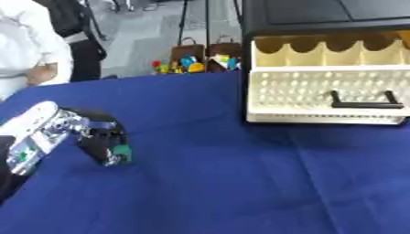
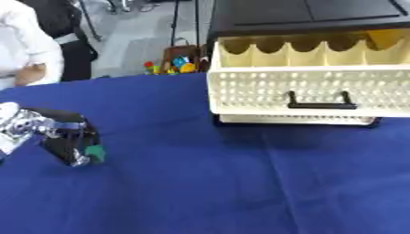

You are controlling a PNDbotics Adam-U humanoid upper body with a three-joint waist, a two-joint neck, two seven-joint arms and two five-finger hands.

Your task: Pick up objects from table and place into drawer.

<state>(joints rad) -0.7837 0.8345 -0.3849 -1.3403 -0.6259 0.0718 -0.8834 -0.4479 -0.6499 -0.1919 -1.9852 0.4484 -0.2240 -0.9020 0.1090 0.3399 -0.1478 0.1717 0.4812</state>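
While the drawer (image 2: 296,89) stands pulled open at the far right of the blue surface (image 1: 240,183), the left robot hand (image 1: 104,141) sits low at the left, fingers curled around a small green object (image 1: 121,150). The drawer lies well apart, up and to the right of that hand. The right robot hand is out of sight.

1. Your table (image 1: 240,183) is covered with matt blue cloth with soft creases.
2. The drawer (image 2: 296,87) looks like cream plastic, perforated, with a black handle (image 2: 320,104).
3. Your left hand (image 1: 100,139) shows black plastic and shiny silver metal.
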